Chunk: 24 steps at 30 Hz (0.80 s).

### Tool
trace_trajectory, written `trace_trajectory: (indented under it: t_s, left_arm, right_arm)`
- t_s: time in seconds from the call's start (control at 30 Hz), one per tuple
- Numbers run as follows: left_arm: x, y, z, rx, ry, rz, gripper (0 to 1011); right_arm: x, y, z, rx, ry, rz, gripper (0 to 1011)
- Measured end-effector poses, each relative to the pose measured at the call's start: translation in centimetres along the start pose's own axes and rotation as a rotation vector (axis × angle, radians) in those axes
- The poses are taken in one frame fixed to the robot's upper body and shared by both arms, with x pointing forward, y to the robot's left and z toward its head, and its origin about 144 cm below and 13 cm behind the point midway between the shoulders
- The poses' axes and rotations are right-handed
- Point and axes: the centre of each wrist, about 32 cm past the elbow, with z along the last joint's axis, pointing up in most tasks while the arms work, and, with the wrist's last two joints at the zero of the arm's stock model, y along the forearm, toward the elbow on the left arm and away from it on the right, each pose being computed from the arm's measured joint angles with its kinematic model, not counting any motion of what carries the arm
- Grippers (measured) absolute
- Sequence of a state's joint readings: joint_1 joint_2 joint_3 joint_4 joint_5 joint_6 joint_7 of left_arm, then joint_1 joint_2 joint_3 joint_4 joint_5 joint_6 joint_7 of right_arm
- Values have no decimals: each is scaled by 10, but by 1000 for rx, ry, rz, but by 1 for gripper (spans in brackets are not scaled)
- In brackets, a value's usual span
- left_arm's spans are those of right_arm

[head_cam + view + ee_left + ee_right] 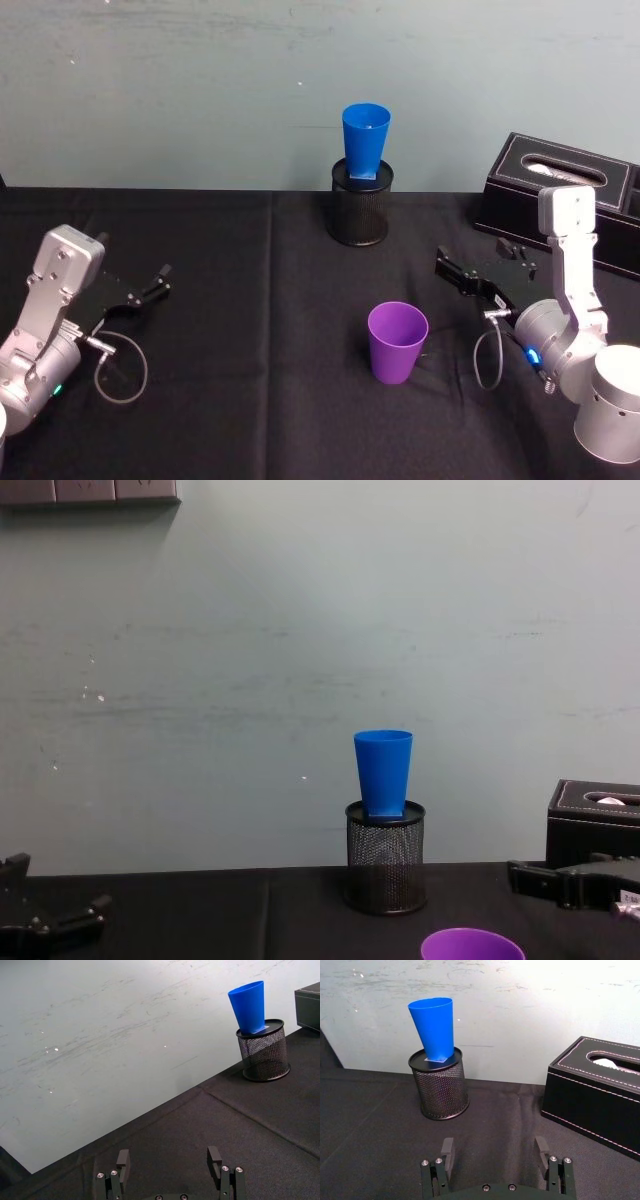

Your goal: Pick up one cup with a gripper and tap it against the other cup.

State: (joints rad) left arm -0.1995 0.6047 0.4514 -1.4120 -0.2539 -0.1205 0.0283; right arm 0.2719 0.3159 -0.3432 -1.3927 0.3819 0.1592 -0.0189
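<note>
Still untouched, smooth tapered purple plastic cup (pixel 397 342) stood mid-table; bright blue tapered plastic cup (pixel 365 143) sat on black wire-mesh pot (pixel 361 206); right gripper (pixel 447 266) hung nearby, jaws parted; left gripper (pixel 160 279) idle, jaws apart; grasp, tap remained.

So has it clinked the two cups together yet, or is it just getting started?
Just getting started, it seems. The purple cup stands untouched on the black table, and the blue cup sits on the mesh pen pot. The right gripper hangs open beside the purple cup, holding nothing; the left gripper is open, off to the side. Grasping, lifting and tapping remain.
</note>
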Motion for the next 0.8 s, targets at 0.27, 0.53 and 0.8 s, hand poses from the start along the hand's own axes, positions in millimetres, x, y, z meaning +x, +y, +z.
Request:
trace_trajectory:
  t_s: [0.27,0.53,0.8]
  left_arm:
    - [0,0,0,0,0,0,1011]
    - [0,0,0,0,0,0,1012]
    - [0,0,0,0,0,0,1012]
  right_arm:
    - [0,0,0,1,-1,-2,1000]
    - [0,0,0,1,-1,-4,1000]
    - [0,0,0,2,-1,-6,1000]
